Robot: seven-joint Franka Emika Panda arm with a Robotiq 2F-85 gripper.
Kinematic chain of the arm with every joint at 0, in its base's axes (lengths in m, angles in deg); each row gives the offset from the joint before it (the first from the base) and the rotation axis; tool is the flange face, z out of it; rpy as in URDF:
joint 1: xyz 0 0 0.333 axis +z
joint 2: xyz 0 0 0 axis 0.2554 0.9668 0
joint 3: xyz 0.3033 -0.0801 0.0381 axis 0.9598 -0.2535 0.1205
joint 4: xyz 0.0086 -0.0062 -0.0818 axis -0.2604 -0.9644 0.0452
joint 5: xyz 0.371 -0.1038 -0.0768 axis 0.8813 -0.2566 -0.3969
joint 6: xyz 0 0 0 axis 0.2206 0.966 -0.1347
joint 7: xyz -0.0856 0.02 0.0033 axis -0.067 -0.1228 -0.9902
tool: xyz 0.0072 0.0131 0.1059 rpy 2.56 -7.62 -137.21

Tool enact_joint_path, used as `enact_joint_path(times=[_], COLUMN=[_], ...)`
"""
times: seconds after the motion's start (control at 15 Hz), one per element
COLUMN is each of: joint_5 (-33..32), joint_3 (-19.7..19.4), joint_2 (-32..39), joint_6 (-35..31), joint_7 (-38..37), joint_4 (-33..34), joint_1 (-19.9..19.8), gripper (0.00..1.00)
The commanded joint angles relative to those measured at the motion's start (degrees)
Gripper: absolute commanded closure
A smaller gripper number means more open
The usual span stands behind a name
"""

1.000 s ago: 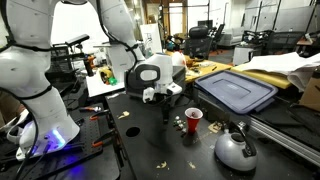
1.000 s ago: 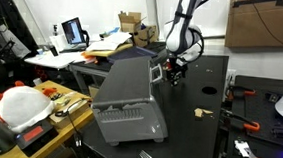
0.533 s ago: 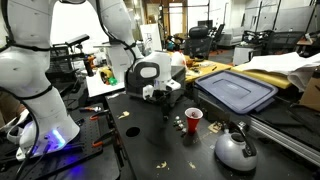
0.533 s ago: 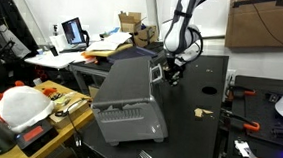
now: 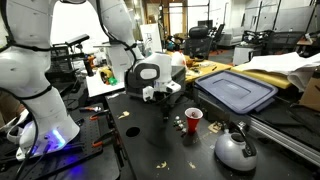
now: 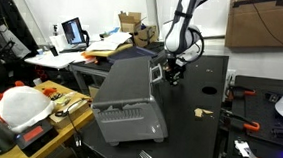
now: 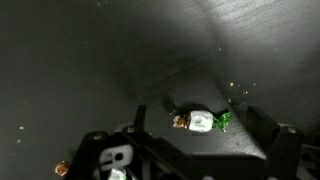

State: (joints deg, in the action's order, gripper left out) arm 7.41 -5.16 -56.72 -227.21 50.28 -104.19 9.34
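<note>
Arm: our white arm (image 5: 35, 70) fills the left of an exterior view. Its base stands on the black table (image 5: 140, 160), with a blue glow at its foot.

Crumbs: we see a few pale bits (image 5: 130, 130) scattered on the table, between the base and the gripper's spot.

Gripper: the gripper (image 5: 165, 110) hangs low over the table, pointing down, roughly mid-scene. In the wrist view its fingers (image 7: 275, 145) stand wide apart with nothing clamped between them.

Candy: the wrist view shows a small wrapped candy (image 7: 200, 121), white in the middle with one green twisted end and one orange. It lies flat on the table in the gap between the fingers, closer to the finger on that view's right. We can't see it touching either finger.

Red cup: just past the gripper a red cup (image 5: 193, 120) sits upright on the table, with a couple of tiny bits beside it on the gripper's side. We can't tell what those are.

Bin: a grey-blue plastic bin (image 5: 238, 90) sits behind the cup, further right and well apart from the gripper.

Kettle: a rounded grey kettle (image 5: 235, 150) with a dark handle stands at the near right of the table, near the cup but not touching it.
</note>
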Motion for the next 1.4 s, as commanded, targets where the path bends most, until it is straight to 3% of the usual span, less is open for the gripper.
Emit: enact_joint_path(times=[0.0,0.13,0.2,0.33,0.87,0.93,1.33], joint_5=[0.9,0.8,0.9,0.9,0.9,0.9,-1.0], joint_3=[1.4,1.8,2.0,2.2,2.4,2.3,0.4], joint_2=[0.1,0.2,0.4,0.6,0.6,0.6,-0.5], joint_6=[-0.6,-0.6,-0.6,-0.6,-0.9,-0.9,-0.3], joint_7=[2.5,3.2,3.3,3.7,4.4,4.3,2.2], joint_4=[-0.1,-0.1,0.1,0.2,0.0,0.0,-0.8], joint_1=[-1.7,-1.9,-2.1,-2.3,-3.0,-2.9,-0.8], gripper=[0.00,0.00,0.25,0.32,0.95,0.99,1.00])
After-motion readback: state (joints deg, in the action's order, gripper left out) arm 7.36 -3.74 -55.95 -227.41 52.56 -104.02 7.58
